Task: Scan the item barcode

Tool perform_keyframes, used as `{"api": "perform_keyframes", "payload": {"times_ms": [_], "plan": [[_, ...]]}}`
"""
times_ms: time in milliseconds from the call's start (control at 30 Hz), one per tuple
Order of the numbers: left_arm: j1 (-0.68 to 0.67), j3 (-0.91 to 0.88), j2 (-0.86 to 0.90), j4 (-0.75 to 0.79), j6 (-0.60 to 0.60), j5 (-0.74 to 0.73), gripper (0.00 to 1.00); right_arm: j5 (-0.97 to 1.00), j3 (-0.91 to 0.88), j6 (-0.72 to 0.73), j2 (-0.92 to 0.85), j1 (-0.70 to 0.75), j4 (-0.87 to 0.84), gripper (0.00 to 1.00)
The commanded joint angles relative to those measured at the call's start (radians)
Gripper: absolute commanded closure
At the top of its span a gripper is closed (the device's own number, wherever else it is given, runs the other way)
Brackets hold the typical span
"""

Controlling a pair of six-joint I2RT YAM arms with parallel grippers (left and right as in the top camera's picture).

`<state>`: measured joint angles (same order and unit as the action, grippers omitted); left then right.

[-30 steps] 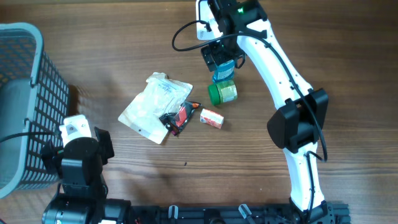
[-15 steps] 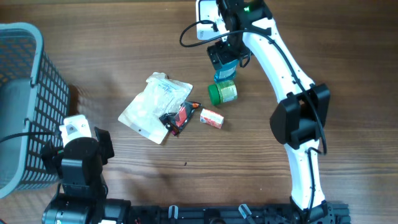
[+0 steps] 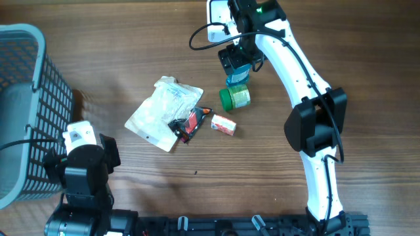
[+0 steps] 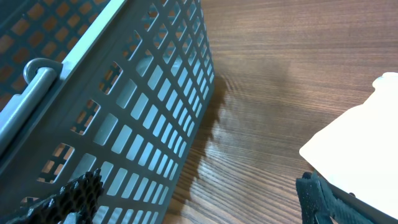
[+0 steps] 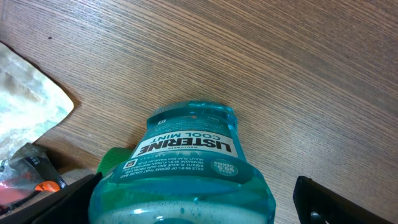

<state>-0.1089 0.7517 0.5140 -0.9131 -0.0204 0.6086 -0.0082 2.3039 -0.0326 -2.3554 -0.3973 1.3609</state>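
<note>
The right end effector (image 3: pixel 236 64) was seen with its fingers spread wide, and nothing was pinched between them. The mouthwash bottle (image 5: pixel 186 168) was found standing upright on the counter (image 3: pixel 118 39), directly beneath this end effector. One fingertip (image 5: pixel 65 198) was seen at each side of the bottle's blue-green body. Whether the pads touched the bottle could not be told. The label, marked Listerine Cool Mint, was turned towards the wrist camera. The green cap (image 3: pixel 235 98) of a separate jar, lying beside the bottle, was pointed to the left.

Beyond the cap, near it but apart, a small red and white box (image 3: pixel 224 124) was seen. A black and red item (image 3: pixel 190 122) was found just left of that box, resting against the edge of a white pouch (image 3: pixel 161 111). All three were placed to the left of the right end effector and nearer the base. On its far side a white device (image 3: pixel 216 19) with a black cable was seen.

The left end effector (image 4: pixel 199 199) was likewise seen spread and empty, high over the counter. The grey basket (image 4: pixel 124 112) was found close on its left, and the bottle lay well apart from it to the right.
</note>
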Motion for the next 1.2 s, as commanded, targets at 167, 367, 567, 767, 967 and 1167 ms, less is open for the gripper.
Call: {"api": "perform_keyframes", "payload": {"times_ms": [167,367,567,767,967,1167], "plan": [[0.007,0.002,-0.001,0.002,-0.001,0.01,0.0,-0.02,-0.006,-0.02,-0.067,-0.001,0.006,0.02],[0.007,0.002,-0.001,0.002,-0.001,0.01,0.0,-0.02,-0.006,-0.016,-0.067,-0.002,0.013,0.19],[0.007,0.002,-0.001,0.002,-0.001,0.01,0.0,-0.05,-0.006,0.05,-0.064,-0.003,0.051,0.2],[0.007,0.002,-0.001,0.002,-0.001,0.01,0.0,-0.072,0.021,0.131,-0.059,-0.003,0.114,0.2],[0.007,0.002,-0.001,0.002,-0.001,0.01,0.0,-0.06,0.02,0.235,-0.059,-0.003,0.068,0.04],[0.007,0.002,-0.001,0.002,-0.001,0.01,0.0,-0.012,0.02,0.377,-0.059,-0.003,0.047,0.03]]}}
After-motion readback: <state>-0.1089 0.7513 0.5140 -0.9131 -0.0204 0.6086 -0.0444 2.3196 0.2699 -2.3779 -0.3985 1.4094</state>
